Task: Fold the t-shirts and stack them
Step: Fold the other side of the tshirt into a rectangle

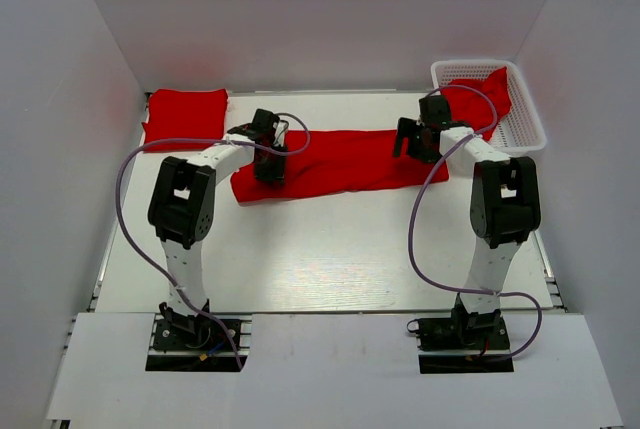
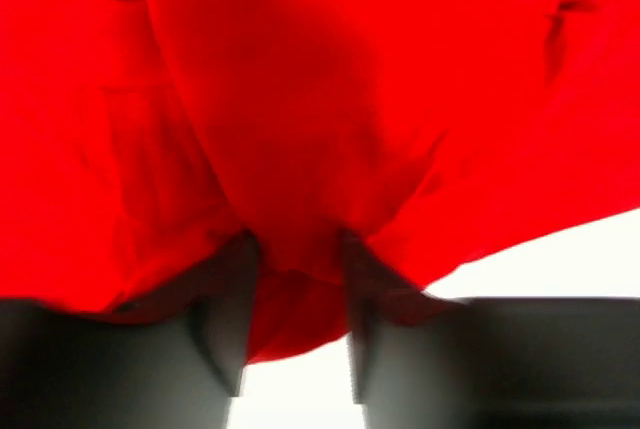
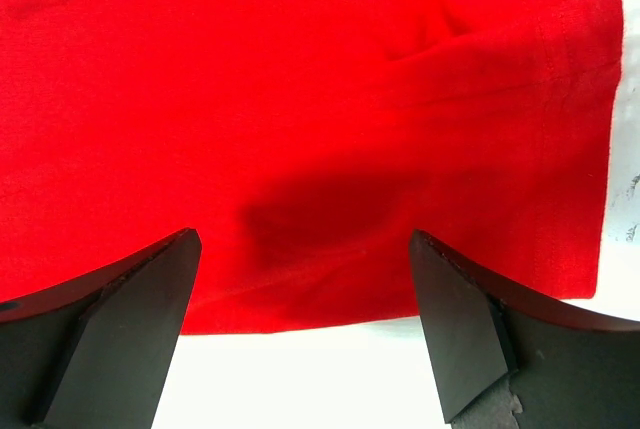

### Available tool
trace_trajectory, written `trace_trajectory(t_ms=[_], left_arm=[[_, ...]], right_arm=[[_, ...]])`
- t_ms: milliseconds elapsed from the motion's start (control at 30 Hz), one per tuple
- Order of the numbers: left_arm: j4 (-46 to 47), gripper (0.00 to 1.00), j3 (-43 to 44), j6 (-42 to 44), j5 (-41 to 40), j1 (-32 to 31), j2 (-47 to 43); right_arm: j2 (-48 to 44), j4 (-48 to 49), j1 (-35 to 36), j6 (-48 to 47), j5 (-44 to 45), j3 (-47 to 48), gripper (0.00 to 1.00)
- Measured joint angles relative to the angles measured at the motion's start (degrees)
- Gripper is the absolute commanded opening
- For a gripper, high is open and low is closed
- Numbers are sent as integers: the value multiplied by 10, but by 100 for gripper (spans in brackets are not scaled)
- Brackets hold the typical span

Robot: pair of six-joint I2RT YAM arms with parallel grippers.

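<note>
- Red cloth everywhere, so a quick tally: one folded shirt (image 1: 185, 117) sits at the far left corner of the desk (image 1: 320, 249). To me it looks like the start of the stack.
- The second shirt (image 1: 345, 157) lies across the middle as a long narrow band. I'd guess it's been folded lengthwise and the crosswise folds are yet to come.
- A third shirt (image 1: 482, 97) is bunched in the white basket (image 1: 528, 119) at the far right. Can't tell if more are hiding under it.
- The left tool (image 1: 270, 167) is down on the band's left end. Its wrist view shows the fingers (image 2: 235, 299) squeezed narrow with a tuck of red cloth pinched between them.
- The right tool (image 1: 412, 141) is over the band's right end, jaws spread wide and holding nothing, with the hem just below them.
- So, call it one shirt done, one mid-fold and at least one waiting. Early-to-middle of the job, I reckon.
</note>
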Motion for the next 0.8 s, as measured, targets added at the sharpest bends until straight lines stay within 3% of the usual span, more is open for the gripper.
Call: trace_trajectory(t_ms=[100, 233, 433, 800], left_arm=[[-1, 26, 3, -2, 4, -1, 9], [2, 0, 13, -5, 13, -1, 9], [9, 0, 36, -6, 30, -1, 10], [12, 0, 164, -2, 57, -1, 72]], right_arm=[[0, 0, 0, 0, 1, 0, 90], [0, 0, 0, 0, 2, 0, 90], [5, 0, 0, 0, 2, 0, 90], [18, -1, 0, 0, 5, 1, 90]])
